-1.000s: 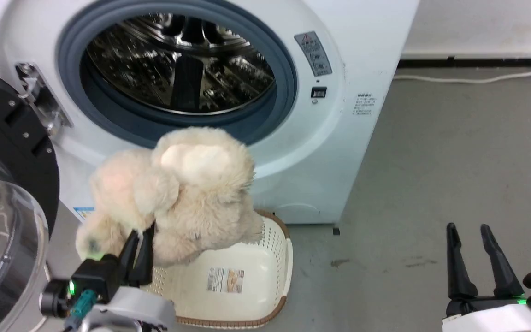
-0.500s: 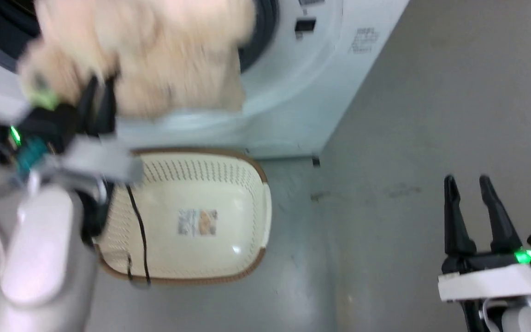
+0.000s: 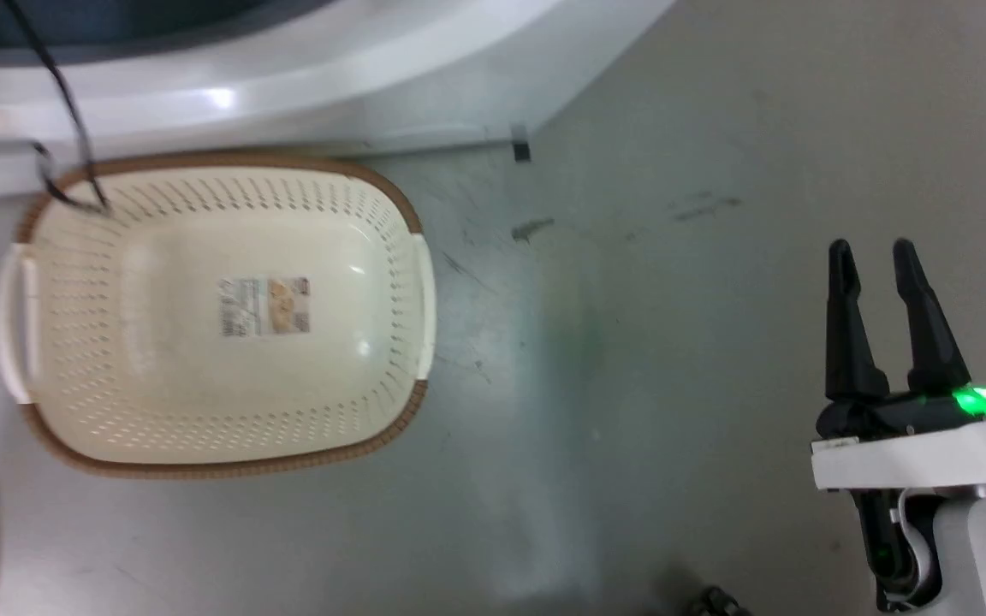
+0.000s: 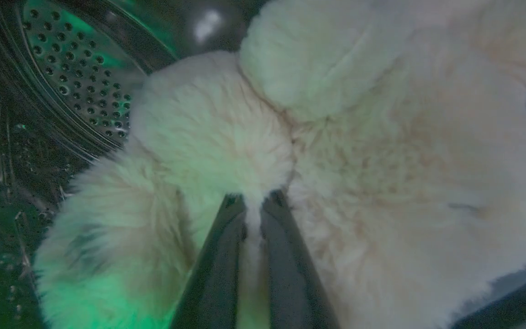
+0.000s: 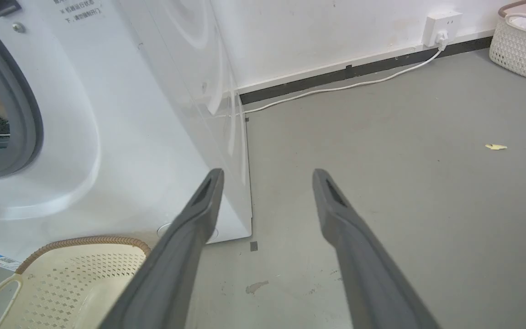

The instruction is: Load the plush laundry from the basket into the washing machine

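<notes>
Inside the drum [image 4: 76,68]: the plush laundry [image 4: 381,160] is in here, perforated steel showing beside it. The left gripper [image 4: 255,201] is pinched almost fully closed on a tuft of its fur.
Basket [image 3: 228,469]: on the floor [image 3: 630,385] just before the washing machine [image 3: 288,77], nothing in it but its label sticker [image 3: 264,305].
Right gripper [image 3: 871,248]: jaws spread wide, nothing between them, over bare floor well right of the basket.
Step in hand: release inside the washer, by my reading. Carry the toy deep enough that no limb drapes over the grey ring [image 5: 32,119]. Then part the jaws fully and back straight out, so the shaggy fur cannot snag and trail along.
Change, 1 second back: the toy hung outside then, before the opening and above the basket; now it is in the drum. The head camera has tipped down, so the basket's shift in frame is the camera's. The right gripper stands as wide as before.
</notes>
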`<state>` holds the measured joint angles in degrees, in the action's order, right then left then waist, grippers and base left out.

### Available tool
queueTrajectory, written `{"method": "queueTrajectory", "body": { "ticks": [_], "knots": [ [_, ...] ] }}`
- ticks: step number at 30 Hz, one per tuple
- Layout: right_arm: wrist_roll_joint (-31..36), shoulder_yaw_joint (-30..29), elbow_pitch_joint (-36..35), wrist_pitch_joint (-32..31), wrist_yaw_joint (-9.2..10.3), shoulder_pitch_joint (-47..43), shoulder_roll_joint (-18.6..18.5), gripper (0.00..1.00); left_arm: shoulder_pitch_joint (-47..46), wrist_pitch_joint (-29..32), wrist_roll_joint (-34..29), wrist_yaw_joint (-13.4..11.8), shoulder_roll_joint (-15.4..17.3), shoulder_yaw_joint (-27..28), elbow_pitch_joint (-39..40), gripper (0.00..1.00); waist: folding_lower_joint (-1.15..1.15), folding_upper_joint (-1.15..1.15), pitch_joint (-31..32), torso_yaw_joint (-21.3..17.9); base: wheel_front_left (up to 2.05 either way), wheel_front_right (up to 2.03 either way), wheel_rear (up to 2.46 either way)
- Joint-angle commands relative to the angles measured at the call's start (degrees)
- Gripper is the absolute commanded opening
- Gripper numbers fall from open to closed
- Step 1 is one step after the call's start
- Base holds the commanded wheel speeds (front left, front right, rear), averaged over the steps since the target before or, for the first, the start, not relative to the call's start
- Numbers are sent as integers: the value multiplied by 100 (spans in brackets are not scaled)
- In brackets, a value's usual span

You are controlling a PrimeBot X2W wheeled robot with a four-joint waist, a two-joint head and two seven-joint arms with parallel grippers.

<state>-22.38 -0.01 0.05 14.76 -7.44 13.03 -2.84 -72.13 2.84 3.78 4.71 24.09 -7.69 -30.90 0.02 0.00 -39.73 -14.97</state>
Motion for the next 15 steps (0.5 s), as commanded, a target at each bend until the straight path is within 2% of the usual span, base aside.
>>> {"method": "queueTrajectory", "body": {
  "ticks": [1, 7, 15],
  "knots": [
    [-50, 19, 1, 24, -5, 116, -4, 100, -251, 5, -67, -1, 48, -29, -101, 0, -2, 0, -292, -209, 0, 0, 0],
    [-172, 66, -36, 24, -5, 231, -4, 100, -1227, 316, -311, -44, 153, -220, -1101, 0, -2, 0, -586, -278, 0, 0, 0],
    [-165, 127, -98, 24, -5, 333, -4, 100, -1546, 402, -429, 18, 151, -488, -2066, 0, -2, 0, -703, -262, 0, 0, 0]
  ]
}}
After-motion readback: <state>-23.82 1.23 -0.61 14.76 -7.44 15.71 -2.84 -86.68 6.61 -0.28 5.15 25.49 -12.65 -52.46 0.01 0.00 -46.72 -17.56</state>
